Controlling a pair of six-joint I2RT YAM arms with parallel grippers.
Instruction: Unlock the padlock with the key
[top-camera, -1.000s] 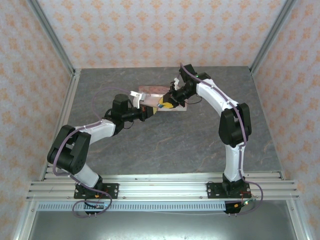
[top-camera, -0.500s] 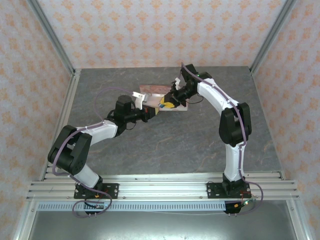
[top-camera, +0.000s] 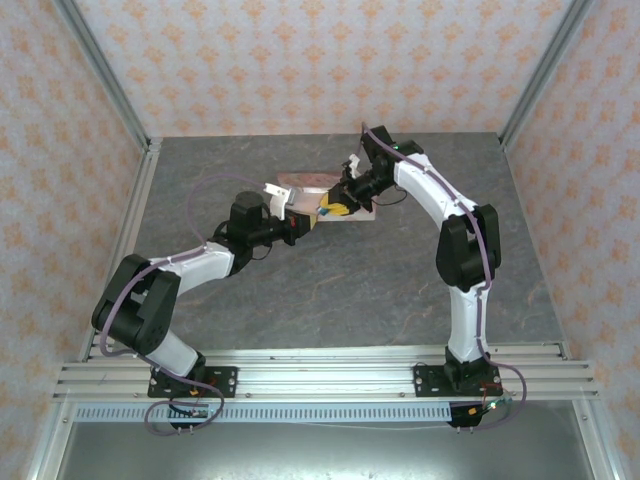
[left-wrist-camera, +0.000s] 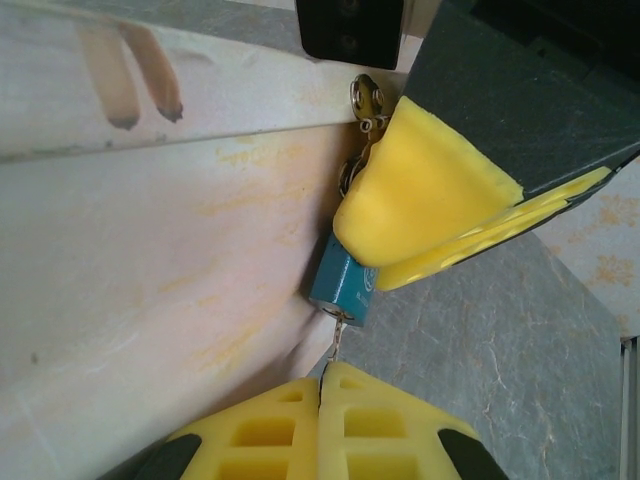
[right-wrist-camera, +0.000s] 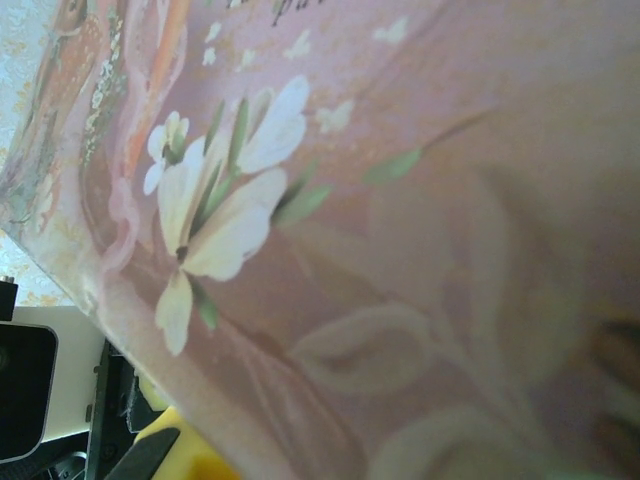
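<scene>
The padlock (left-wrist-camera: 340, 285), a small teal block, hangs at the edge of the pink illustrated box (left-wrist-camera: 150, 250). Its upper part and shackle are wrapped by the yellow pads (left-wrist-camera: 420, 190) of my right gripper (top-camera: 337, 207), which is shut on it. The key (left-wrist-camera: 337, 345), a thin silvery sliver, sticks into the padlock's underside. My left gripper (left-wrist-camera: 322, 378) is shut on the key's other end, its yellow fingertips pressed together just below the lock. In the top view my left gripper (top-camera: 305, 222) meets the right one at the box's front edge.
The pink box (top-camera: 310, 182) lies at the middle back of the grey stone-pattern table (top-camera: 350, 290), and its flowered lid (right-wrist-camera: 400, 200) sits close before the right wrist camera. Small metal rings (left-wrist-camera: 365, 100) hang by the shackle. Patterned walls enclose the table.
The left arm has shifted slightly toward the box and its wrist has turned a little. Both grips and the right arm look the same.
</scene>
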